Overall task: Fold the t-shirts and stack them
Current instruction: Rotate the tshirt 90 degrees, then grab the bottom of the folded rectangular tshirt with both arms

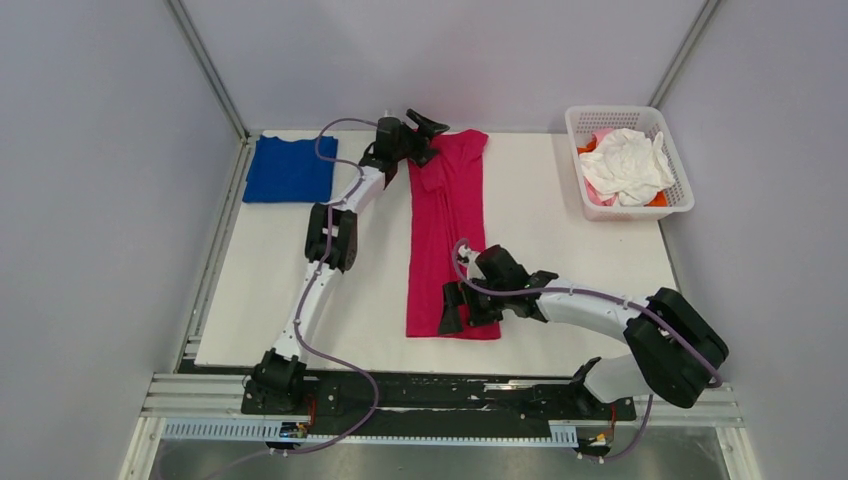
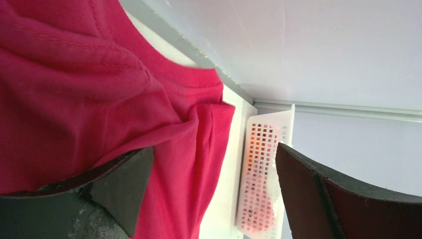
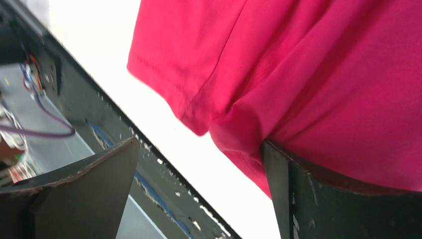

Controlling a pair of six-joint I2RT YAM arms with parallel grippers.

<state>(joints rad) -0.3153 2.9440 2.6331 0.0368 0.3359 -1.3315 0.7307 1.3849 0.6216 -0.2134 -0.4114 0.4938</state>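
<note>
Nearest me, the arm bases sit at the table edge. A folded blue shirt lies left of the left jaws, which stand apart at the pink shirt's far end. The right jaws stand apart at its near hem, its long axis running between them.

The magenta-pink t-shirt is plain; the royal blue t-shirt is plain too; the worktop is white. The basket is a white lattice; in it lie a white t-shirt, pale pink cloth and orange cloth.
</note>
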